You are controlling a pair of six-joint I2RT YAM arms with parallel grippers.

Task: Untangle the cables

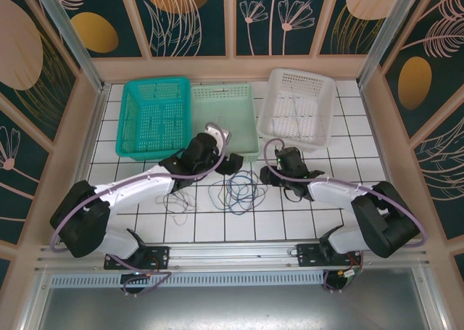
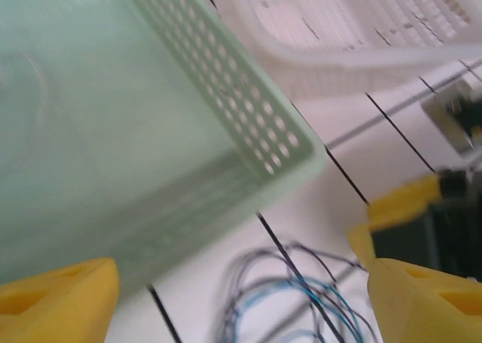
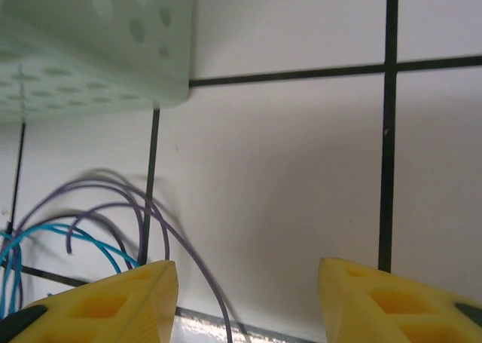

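Near cables [image 1: 235, 194], left pincer [image 2: 241, 301] gapes

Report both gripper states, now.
Left gripper: open, holding nothing.
Right gripper: open, holding nothing.

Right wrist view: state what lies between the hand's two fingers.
Right wrist view: a purple cable crosses the gap of the right hand beside one finger; the rest is bare tile.

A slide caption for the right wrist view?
Open right pincer over tiled table, purple and blue cables beside it, green basket corner beyond.
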